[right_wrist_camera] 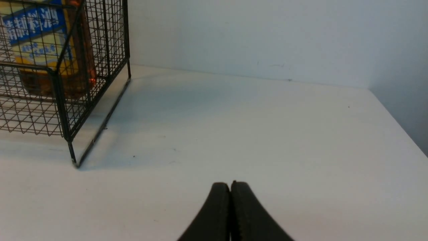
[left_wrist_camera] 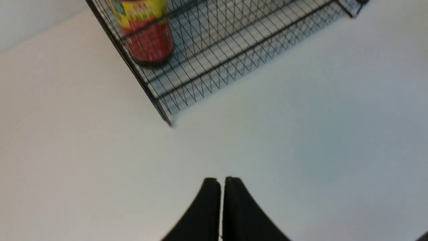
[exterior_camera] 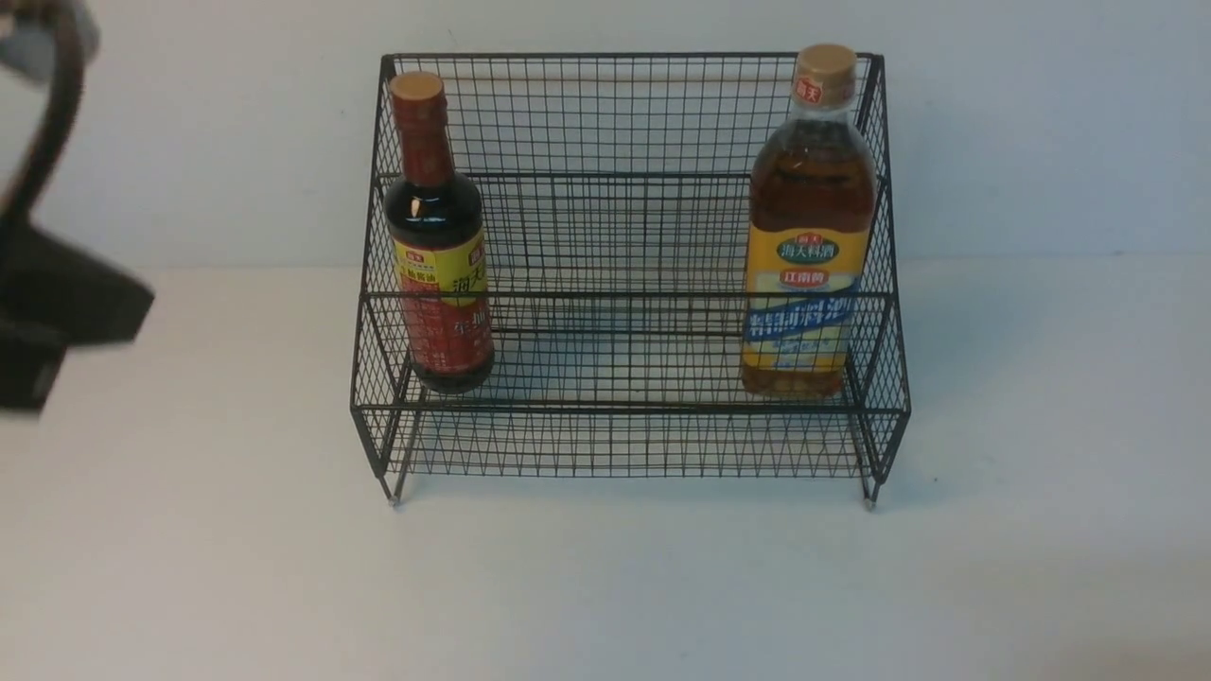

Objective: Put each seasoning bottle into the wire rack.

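The black wire rack (exterior_camera: 624, 236) stands at the back of the white table. A dark soy-sauce bottle (exterior_camera: 437, 246) with a red-yellow label stands upright in its lower tier at the left; its base (left_wrist_camera: 147, 36) shows in the left wrist view. An amber bottle (exterior_camera: 809, 236) with a yellow-blue label and tan cap stands upright at the right end of the same tier, seen through the mesh as the amber bottle (right_wrist_camera: 50, 50) in the right wrist view. My left gripper (left_wrist_camera: 219, 180) is shut and empty, above bare table well clear of the rack. My right gripper (right_wrist_camera: 230, 184) is shut and empty, to the right of the rack.
Part of my left arm (exterior_camera: 57, 293) shows blurred at the front view's left edge. A pale wall (exterior_camera: 1041, 123) rises behind the rack. The table's right edge (right_wrist_camera: 401, 120) lies beyond the right gripper. The rack's foot (left_wrist_camera: 170, 124) is nearest the left gripper.
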Action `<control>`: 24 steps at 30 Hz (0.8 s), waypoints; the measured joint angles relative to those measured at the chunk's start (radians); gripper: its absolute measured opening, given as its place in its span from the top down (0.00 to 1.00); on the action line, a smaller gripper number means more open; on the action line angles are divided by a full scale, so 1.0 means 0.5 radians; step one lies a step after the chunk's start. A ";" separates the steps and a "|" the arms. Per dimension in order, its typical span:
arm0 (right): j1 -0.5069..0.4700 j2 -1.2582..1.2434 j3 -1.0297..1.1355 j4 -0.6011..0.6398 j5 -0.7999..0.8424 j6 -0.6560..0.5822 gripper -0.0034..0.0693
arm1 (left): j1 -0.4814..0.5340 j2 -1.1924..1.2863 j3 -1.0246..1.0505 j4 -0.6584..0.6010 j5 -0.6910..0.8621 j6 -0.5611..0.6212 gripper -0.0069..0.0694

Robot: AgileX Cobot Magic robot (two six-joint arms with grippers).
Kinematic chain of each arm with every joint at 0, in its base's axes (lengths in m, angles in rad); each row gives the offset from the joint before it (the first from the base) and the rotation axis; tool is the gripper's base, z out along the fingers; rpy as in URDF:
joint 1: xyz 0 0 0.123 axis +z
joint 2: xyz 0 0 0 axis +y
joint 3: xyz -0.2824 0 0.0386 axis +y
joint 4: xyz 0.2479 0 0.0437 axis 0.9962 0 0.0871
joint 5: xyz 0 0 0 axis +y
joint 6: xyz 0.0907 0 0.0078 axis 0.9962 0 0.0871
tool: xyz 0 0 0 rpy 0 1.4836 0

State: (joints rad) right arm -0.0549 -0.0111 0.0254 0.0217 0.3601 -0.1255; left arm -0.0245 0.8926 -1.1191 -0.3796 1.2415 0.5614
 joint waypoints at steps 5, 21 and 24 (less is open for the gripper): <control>0.000 0.000 0.000 0.000 0.000 0.000 0.97 | 0.000 -0.460 0.490 -0.057 -0.190 -0.059 0.92; 0.000 0.000 0.000 0.000 0.002 0.000 0.97 | 0.000 -1.481 1.638 -0.562 -1.215 -0.087 0.92; 0.000 0.000 0.000 0.000 0.002 0.000 0.97 | 0.001 -1.487 1.702 -0.527 -1.320 0.001 0.92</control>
State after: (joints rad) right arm -0.0549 -0.0111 0.0254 0.0217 0.3610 -0.1255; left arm -0.0238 0.1491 -0.2681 -0.6431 0.5817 0.5618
